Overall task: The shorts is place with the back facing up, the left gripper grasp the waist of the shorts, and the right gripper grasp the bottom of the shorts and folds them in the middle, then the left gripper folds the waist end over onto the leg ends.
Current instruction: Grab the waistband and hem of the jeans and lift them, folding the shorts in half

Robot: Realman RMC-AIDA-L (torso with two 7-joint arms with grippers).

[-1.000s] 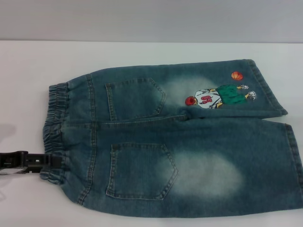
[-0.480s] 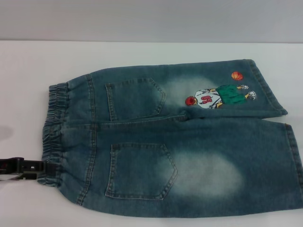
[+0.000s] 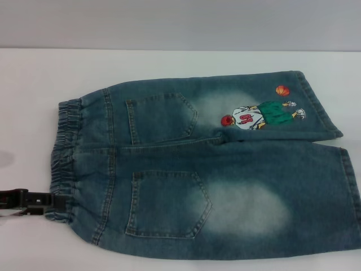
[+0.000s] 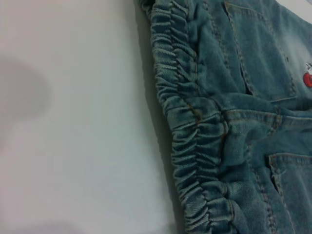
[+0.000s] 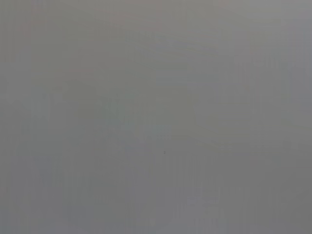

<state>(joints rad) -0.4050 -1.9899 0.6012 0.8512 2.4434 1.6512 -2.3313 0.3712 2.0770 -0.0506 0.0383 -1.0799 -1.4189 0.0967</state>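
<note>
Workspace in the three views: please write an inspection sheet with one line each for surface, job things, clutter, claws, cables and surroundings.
Surface: white table, a faint shadow at its left side.
Job things: shorts lie flat, back up, both patch pockets showing; waist toward the robot's left, leg hems toward its right; embroidered player on the far leg; not folded.
Clutter: nothing seen.
Claws: left claw low at the near end of the waist, its tips at the fabric edge; whether it grips cannot be told. Right claw not in view; its wrist view shows only plain grey.
Cables: nothing seen.
Surroundings: grey wall behind the table.
</note>
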